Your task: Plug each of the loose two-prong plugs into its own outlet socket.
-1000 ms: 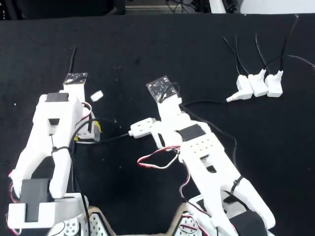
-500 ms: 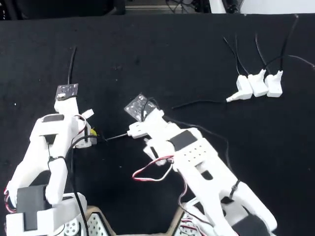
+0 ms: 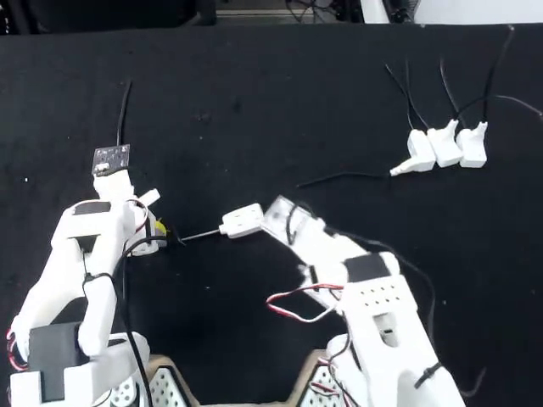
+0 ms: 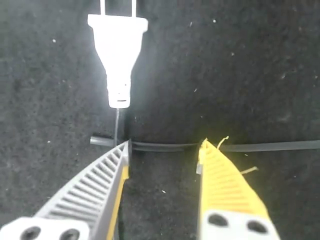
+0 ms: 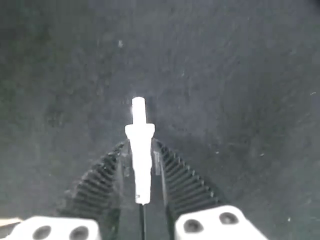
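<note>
**Op:** What bites me from here?

**Spotter:** 2 things. Your left hand (image 4: 164, 148) is apart, jaws straddling the black cord (image 4: 270, 146), not the loose plug (image 4: 117, 50). That plug lies flat on the counter (image 3: 254, 93) just ahead, prongs pointing away. Close there and you pinch cord — the plug will prob. swing or drag instead of lifting.

**Op:** And the right?

**Spotter:** Your right hand (image 5: 139, 146) is clamped on the 2nd plug (image 5: 139, 131), seen edge-on w/ its tip poking out front. It's a narrow grip, so I'd guess it pivots once you push against a socket. From above another white piece sits mid-counter, w/ a thin line (image 3: 199, 235) running toward your left arm (image 3: 85, 254). Tug the line and that piece may shift. The red-and-white wire loop (image 3: 293, 298) beside your right arm (image 3: 373, 292) is a snag risk too.

**Op:** Sockets?

**Spotter:** Can't tell which they are. 3 white corded pieces (image 3: 441, 146) sit together at the far right, well apart from both hands.

**Op:** Surface, room?

**Spotter:** Matte black, cloth-like cover — dark cords nearly vanish on it. Beyond the far edge there's dark furniture (image 3: 102, 13) and something white (image 3: 475, 10).
</note>
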`<state>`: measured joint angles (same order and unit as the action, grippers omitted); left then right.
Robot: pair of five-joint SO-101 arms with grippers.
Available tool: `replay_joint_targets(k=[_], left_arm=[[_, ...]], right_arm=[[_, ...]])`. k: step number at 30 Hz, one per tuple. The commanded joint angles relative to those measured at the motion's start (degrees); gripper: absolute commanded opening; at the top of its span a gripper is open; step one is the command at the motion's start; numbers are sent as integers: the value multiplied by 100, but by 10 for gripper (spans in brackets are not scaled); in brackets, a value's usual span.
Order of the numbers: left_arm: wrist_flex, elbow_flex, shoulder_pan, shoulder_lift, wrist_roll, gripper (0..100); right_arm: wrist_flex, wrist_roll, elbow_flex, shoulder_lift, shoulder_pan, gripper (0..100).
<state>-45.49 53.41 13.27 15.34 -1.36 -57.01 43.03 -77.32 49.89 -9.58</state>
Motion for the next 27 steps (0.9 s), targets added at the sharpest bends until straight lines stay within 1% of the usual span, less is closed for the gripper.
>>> replay_joint_targets(k=[1, 4, 27], left_arm=[[132, 4, 145, 18, 97, 216], [132, 4, 145, 18, 97, 216], [132, 13, 154, 18, 97, 216]], right_arm=[[97, 440, -189, 154, 229, 11], [-26, 607, -233, 154, 246, 11], [158, 598, -391, 154, 220, 12]])
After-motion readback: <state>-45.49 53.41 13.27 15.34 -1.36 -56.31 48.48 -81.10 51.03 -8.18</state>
